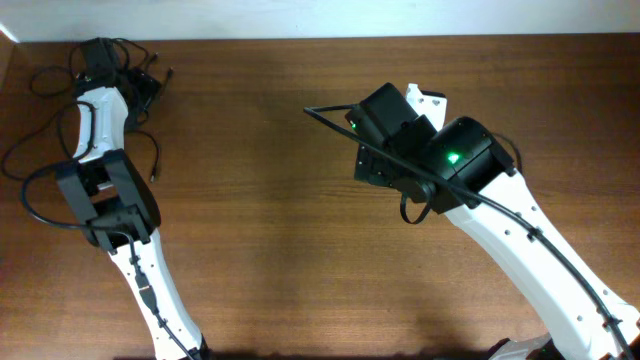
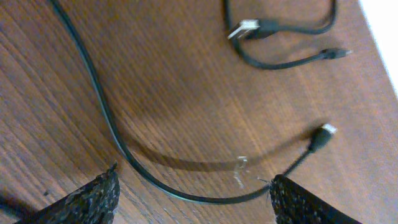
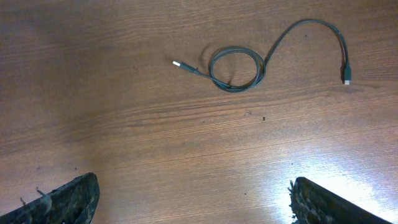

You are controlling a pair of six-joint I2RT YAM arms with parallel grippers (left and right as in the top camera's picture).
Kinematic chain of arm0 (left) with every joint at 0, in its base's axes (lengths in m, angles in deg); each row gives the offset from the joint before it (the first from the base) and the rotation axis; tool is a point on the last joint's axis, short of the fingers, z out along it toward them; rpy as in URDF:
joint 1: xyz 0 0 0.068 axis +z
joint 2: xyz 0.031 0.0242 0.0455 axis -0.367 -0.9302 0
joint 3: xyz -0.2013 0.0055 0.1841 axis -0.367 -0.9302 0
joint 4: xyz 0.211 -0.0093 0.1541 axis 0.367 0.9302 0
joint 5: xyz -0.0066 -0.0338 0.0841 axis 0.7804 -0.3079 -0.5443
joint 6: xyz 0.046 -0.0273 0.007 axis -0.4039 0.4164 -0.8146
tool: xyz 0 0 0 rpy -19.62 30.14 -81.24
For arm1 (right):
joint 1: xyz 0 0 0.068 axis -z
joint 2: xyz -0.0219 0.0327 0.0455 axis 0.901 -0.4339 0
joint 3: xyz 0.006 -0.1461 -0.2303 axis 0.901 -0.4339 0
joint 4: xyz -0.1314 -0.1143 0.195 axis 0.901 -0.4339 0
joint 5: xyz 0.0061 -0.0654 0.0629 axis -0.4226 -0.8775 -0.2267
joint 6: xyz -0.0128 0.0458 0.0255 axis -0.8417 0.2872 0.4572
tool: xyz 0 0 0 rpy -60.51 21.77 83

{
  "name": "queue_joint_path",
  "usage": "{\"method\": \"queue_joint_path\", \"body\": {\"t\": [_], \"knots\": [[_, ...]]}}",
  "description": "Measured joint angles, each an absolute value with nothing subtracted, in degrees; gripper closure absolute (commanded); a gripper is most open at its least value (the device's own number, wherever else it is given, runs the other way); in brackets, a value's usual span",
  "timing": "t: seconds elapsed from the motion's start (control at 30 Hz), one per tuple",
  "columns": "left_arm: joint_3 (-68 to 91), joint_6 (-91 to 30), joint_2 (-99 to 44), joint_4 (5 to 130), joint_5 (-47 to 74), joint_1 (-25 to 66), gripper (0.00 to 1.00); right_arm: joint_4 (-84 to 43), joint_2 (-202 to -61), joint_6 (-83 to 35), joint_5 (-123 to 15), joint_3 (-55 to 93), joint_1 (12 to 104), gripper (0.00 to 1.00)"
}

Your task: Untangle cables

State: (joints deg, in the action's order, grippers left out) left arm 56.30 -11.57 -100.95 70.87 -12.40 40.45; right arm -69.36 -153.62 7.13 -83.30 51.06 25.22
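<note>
Thin black cables [image 1: 148,88] lie spread at the table's far left corner around my left gripper [image 1: 100,58]. In the left wrist view one strand [image 2: 106,118] arches up off the wood between the open fingers of the left gripper [image 2: 193,196], ending in a small plug [image 2: 323,132]. Two more plug ends [image 2: 249,28] lie farther off. In the right wrist view a separate cable [image 3: 236,62] with one loose loop lies well ahead of my right gripper [image 3: 196,202], which is open and empty above bare wood.
The wooden table [image 1: 260,230] has a white wall edge along the back. The right arm [image 1: 470,160] hangs over the centre right, trailing its own thicker black cable. More strands loop by the left edge [image 1: 28,190].
</note>
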Motion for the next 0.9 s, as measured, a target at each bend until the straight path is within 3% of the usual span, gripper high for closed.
{"method": "queue_joint_path", "body": {"t": [0.07,0.13,0.17,0.2,0.27,0.43,0.7,0.73,0.77,0.8,0.83,0.9], "knots": [[56.5,-11.4,-101.6,70.8,-12.8,40.4,0.32,-69.3,-153.6,7.1,-83.3,51.1,25.2,0.02],[56.5,-11.3,-101.7,70.7,-12.9,40.4,0.65,-69.4,-153.6,7.2,-83.3,51.1,25.2,0.02],[56.5,-11.2,-101.8,70.6,-12.8,40.4,0.71,-69.4,-153.6,7.1,-83.3,51.1,25.2,0.02],[56.5,-11.0,-102.2,70.5,-12.9,40.4,0.85,-69.4,-153.6,7.1,-83.3,51.1,25.2,0.02],[56.5,-11.0,-102.5,70.1,-13.1,40.4,1.0,-69.4,-153.6,7.1,-83.3,51.1,25.2,0.02],[56.7,-10.8,-102.8,71.2,-13.0,40.4,1.0,-69.4,-153.6,7.1,-83.3,51.1,25.2,0.02],[57.1,-10.9,-99.6,86.1,-14.1,40.4,1.0,-69.4,-153.6,6.8,-83.3,51.1,25.2,0.02],[57.0,-11.0,-97.8,87.5,-15.6,40.4,0.92,-69.3,-153.6,6.6,-83.3,51.1,25.2,0.02],[57.0,-11.0,-96.3,88.1,-16.9,40.4,0.67,-69.4,-153.6,6.6,-83.3,51.1,25.2,0.02],[57.0,-11.0,-94.6,87.9,-18.4,40.4,0.26,-69.4,-153.6,6.5,-83.3,51.1,25.2,0.02],[57.0,-11.2,-92.7,87.4,-20.1,40.4,0.11,-69.6,-153.6,6.4,-83.3,51.1,25.2,0.02],[57.0,-11.4,-89.5,85.3,-24.8,40.4,0.08,-70.3,-153.6,6.4,-83.3,51.1,25.2,0.02]]}}
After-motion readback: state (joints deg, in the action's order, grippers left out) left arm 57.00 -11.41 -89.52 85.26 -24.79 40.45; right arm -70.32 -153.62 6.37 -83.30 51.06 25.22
